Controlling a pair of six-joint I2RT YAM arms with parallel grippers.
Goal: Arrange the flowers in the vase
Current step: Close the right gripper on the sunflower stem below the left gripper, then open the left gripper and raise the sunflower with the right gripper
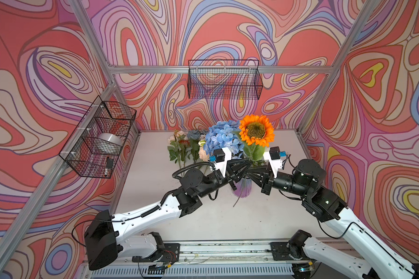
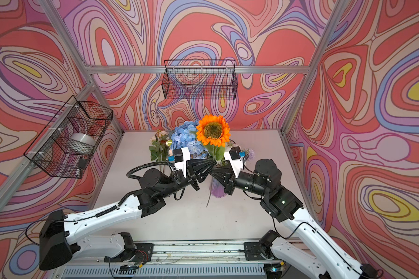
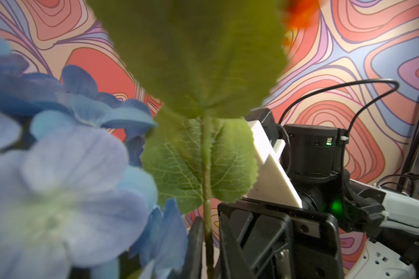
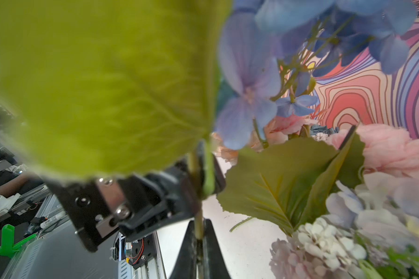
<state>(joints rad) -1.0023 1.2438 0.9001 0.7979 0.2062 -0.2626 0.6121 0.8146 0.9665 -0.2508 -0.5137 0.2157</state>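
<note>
Sunflower (image 1: 256,130) stands upright straight above vase (image 1: 242,189), orange head up and leafy stem (image 3: 206,169) running down toward the vase mouth. Blue hydrangea (image 1: 221,137) sits just beside it, above the vase and to the left, petals touching the sunflower leaves. Vase is purple and translucent, standing on desk (image 1: 203,212). Dark stems show through its wall; can't tell which bloom they belong to. One thin stem end pokes out in front of the vase base.

Both claws meet tip to tip right above the vase. Right claw (image 4: 198,244) is clamped tight on the sunflower stem, fingers pressed on both sides of it in the right wrist view. Left claw (image 3: 207,241) is around the same stem, jaws slightly parted, a sliver of wall showing between stem and one finger, so no firm grip there.

Remaining flowers (image 1: 184,147) lie on the desk behind the vase to the left: peach and pale roses, green leaves, stems pointing toward the front of the desk. Lilac cluster (image 2: 249,153) is behind the vase to the right, and pink blooms (image 4: 385,149) show near it in the right wrist view.
</note>
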